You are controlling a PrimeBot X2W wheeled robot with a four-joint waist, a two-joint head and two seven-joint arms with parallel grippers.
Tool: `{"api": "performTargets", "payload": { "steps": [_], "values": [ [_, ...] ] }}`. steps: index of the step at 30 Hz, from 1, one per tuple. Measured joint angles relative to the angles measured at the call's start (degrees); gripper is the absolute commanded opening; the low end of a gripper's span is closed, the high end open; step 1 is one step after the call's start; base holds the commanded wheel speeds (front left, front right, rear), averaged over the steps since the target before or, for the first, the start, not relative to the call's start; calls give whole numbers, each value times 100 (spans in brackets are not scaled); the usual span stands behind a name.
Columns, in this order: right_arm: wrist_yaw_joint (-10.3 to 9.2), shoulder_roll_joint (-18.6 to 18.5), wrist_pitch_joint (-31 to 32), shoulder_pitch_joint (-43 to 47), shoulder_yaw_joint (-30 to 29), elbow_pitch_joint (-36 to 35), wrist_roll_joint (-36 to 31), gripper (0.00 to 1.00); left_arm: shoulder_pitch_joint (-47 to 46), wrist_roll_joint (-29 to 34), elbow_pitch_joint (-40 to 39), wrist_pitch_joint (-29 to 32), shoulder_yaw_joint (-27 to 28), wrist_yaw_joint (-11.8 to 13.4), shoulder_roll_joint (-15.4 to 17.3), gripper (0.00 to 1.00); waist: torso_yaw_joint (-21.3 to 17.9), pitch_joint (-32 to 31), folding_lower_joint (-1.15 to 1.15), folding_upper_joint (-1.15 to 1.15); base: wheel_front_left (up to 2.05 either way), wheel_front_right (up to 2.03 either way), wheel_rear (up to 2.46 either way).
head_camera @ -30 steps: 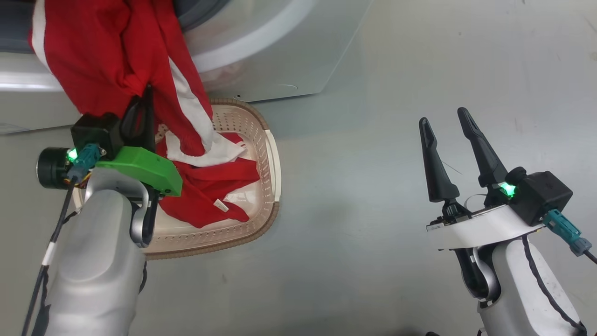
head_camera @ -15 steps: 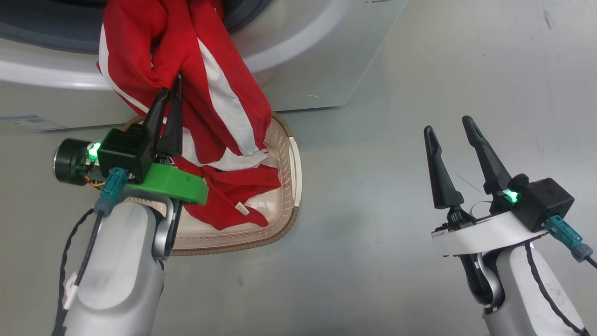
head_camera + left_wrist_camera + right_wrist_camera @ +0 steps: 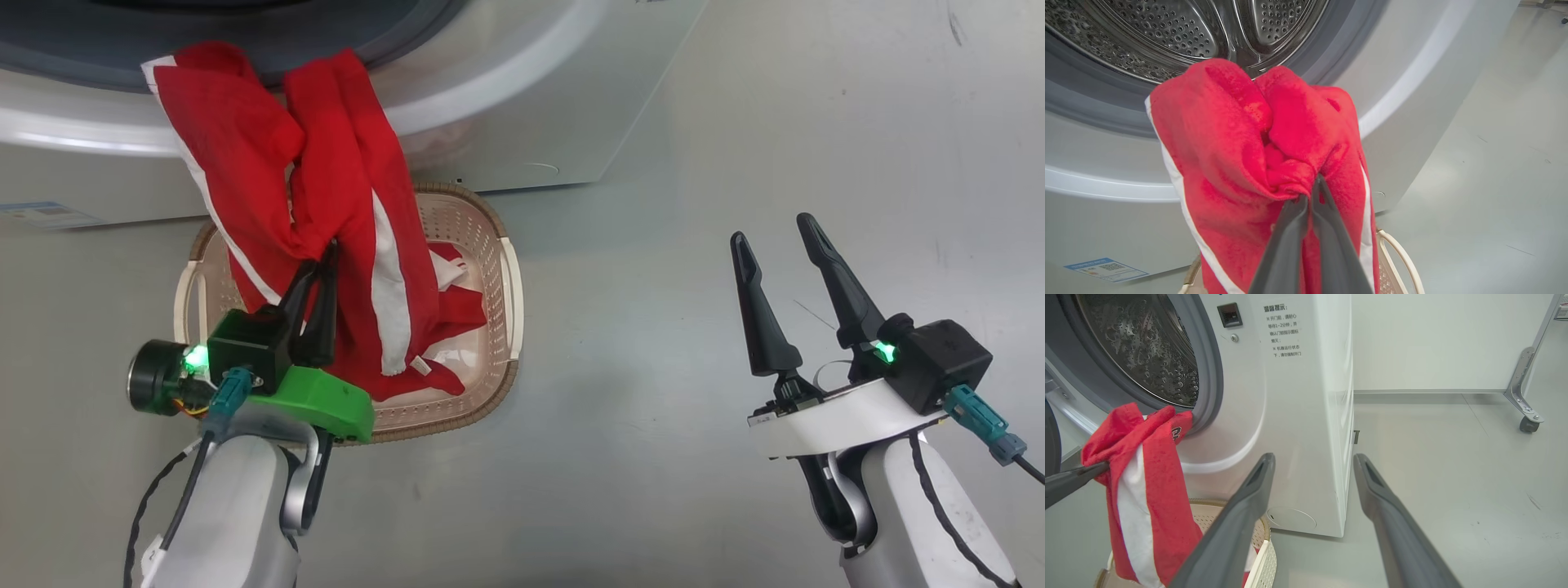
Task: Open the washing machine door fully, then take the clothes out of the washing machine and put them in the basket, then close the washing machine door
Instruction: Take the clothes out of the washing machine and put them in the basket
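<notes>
- The left gripper (image 3: 324, 255) is clamped on a bunched fold of the clothes (image 3: 245, 155), soft thin red fabric with white stripes, just in front of the washing machine (image 3: 531, 106) mouth.
- The garment hangs long and limp down into the basket (image 3: 508, 310), cream perforated plastic, beneath that gripper; lowering before release looks wise.
- The right gripper (image 3: 771, 229) stands spread and empty, well apart to the right.

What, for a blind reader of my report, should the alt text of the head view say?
The left gripper, shut, holds red clothes with white stripes above the cream basket, which has more of them lying in it, in front of the white washing machine. The right gripper is open and empty over the grey floor.
</notes>
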Motion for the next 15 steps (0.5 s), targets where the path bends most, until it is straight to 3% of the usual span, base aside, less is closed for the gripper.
{"api": "performTargets", "payload": {
  "steps": [7,15],
  "values": [
    [1,26,0,-12,91,-4,1,100,144,-145,722,412,27,-23,170,0,-186,69,0,0,0,0,0],
    [0,48,0,-35,9,-45,2,100,-99,-177,1308,759,-58,-114,110,0,-325,171,0,0,0,0,0]
  ]
}}
